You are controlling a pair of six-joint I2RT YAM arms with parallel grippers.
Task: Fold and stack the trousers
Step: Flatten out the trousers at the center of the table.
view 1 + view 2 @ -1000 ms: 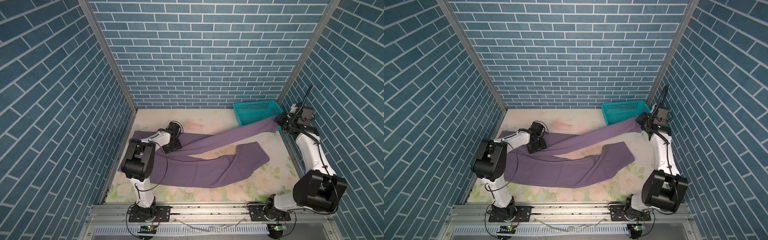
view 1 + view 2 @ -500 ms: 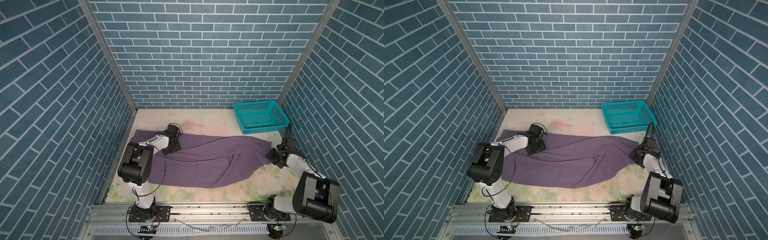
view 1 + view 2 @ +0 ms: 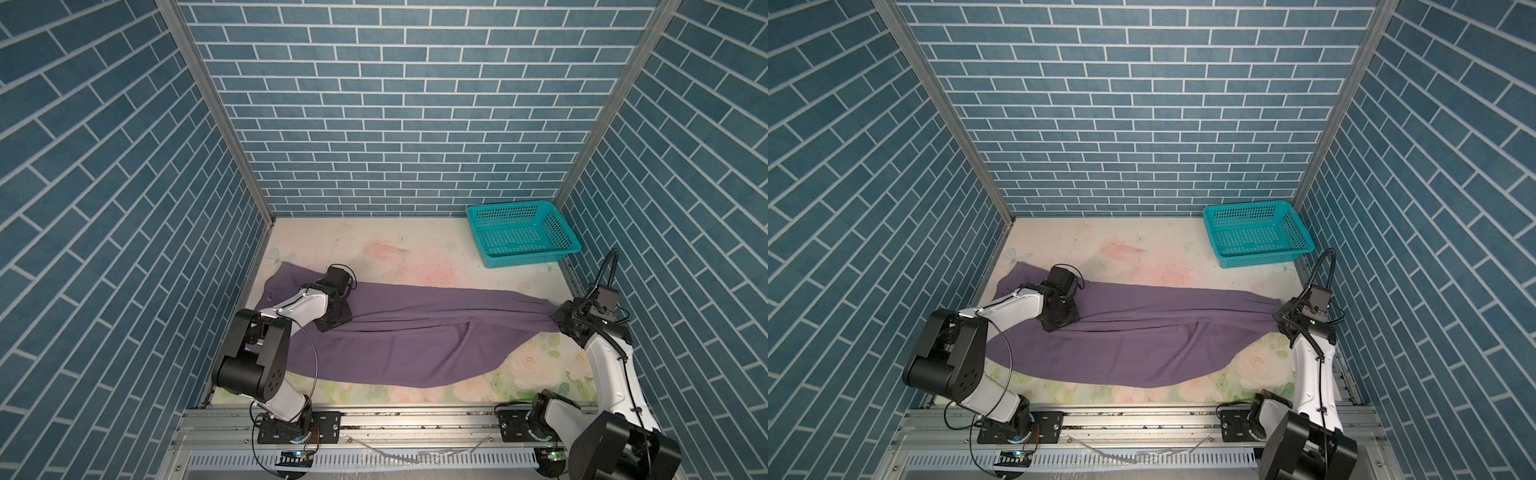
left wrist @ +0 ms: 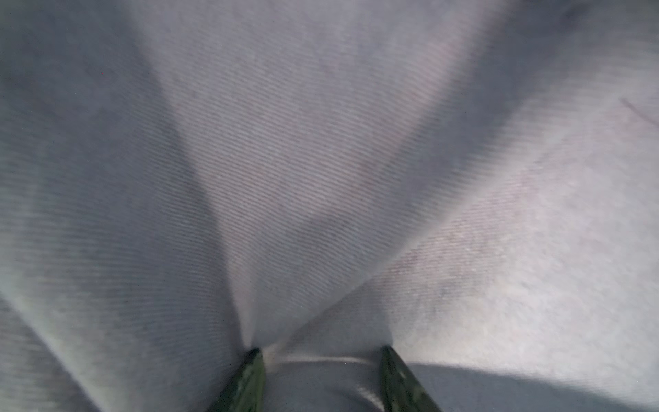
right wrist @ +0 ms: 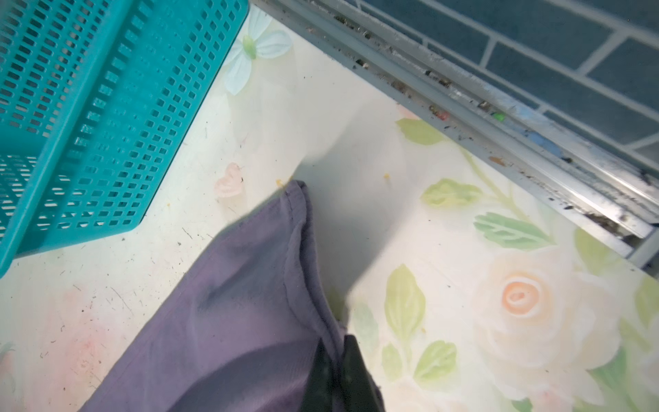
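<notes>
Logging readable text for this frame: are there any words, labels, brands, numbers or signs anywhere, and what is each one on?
None can be read.
The trousers are plain purple cloth.
No label shows on the teal basket.
The floral table cover has only printed flowers.
The circuit boards at the arm bases are too small to tell whether they carry print.
</notes>
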